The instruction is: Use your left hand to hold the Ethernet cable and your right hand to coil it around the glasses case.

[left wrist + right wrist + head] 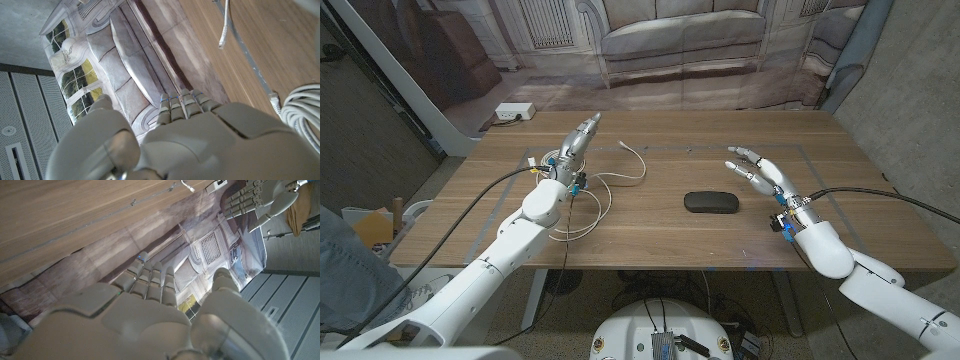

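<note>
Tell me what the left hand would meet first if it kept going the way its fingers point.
Probably nothing: the left hand points toward the table's far edge, with bare wood ahead. Its height is unclear.

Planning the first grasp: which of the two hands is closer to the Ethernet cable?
The left hand: it hovers over the white Ethernet cable. The right hand is beyond the glasses case.

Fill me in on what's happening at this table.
A two-armed robot is set to coil the white Ethernet cable around the black glasses case, but nothing is held yet. The left hand reaches out above the loose cable with fingers extended. The right hand hovers open beside the case, which lies alone mid-table.
</note>
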### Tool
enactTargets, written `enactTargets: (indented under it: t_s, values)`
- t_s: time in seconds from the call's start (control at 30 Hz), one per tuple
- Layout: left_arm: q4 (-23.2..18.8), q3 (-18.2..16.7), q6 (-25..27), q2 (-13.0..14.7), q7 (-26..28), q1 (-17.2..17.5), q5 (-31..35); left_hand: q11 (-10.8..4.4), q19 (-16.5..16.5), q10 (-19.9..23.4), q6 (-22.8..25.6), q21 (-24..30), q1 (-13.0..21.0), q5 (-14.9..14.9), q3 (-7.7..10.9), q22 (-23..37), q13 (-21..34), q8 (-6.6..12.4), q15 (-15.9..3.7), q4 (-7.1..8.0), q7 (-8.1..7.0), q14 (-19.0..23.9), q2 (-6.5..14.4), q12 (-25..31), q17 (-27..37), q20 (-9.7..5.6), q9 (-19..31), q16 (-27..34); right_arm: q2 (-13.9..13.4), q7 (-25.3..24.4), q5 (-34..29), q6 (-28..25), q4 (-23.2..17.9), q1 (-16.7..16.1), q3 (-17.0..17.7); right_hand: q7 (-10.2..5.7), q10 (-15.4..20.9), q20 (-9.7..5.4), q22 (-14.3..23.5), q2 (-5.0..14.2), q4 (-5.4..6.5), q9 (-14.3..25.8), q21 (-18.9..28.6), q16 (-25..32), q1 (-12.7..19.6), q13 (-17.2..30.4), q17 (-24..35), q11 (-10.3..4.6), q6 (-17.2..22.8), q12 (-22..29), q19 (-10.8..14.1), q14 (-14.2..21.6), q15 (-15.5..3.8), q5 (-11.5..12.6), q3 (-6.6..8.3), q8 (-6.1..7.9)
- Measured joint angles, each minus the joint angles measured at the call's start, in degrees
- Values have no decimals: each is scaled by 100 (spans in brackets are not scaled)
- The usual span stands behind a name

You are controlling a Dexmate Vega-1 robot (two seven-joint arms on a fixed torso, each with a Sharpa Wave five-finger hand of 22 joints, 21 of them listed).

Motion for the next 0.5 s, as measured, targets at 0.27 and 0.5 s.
enactTargets:
  t_s: [0.27,0.5]
  values:
    - [-149,-63,40,68,78,142,1,0,-31,0,30,0,0,-21,0,0,0,0,0,0,-30,0,0,0,0,31,0,0,-186,-106,-272,-258,-185,-105,9,59,-66,-3,0,-61,-30,26,-110,-66,448,22,0,12,-119,-13,38,-97,-48,0,189,-30]
    - [-199,-81,41,88,99,194,-5,0,-51,0,31,-22,29,-21,0,0,0,0,0,0,-31,0,29,0,0,52,0,0,-329,-162,-445,-469,-401,-208,9,27,-69,8,0,-136,-29,26,-178,-66,629,28,0,9,-150,-13,-97,-227,-39,0,236,-30]
